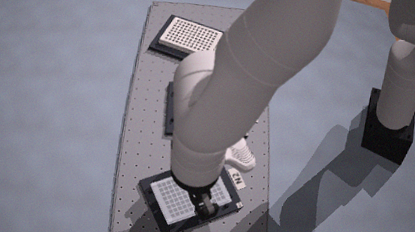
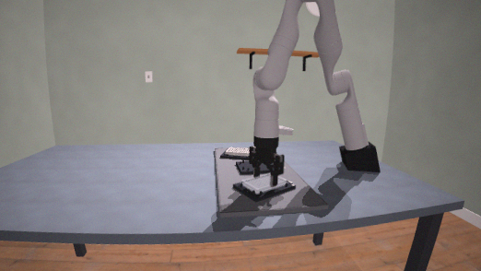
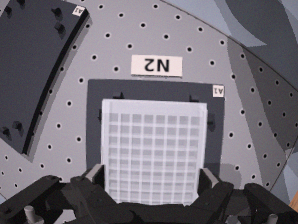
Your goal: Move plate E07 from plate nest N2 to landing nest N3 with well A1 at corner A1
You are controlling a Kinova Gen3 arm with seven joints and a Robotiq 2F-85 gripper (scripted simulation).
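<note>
The gripper (image 3: 154,185) is clamped across plate E07 (image 3: 154,151), which sits on plate nest N2 (image 3: 95,99), and an uneven pinch could tilt the plate and snag N2's locators on lifting.

In the top view the arm (image 1: 254,70) hid most of nest N3 (image 1: 170,108) and the far right part of plate E07 (image 1: 174,200). The wrist view cut off the plate's near edge behind the pincer (image 3: 154,185) and N3's (image 3: 33,63) left side. Plate labels were too blurred to read.
</note>
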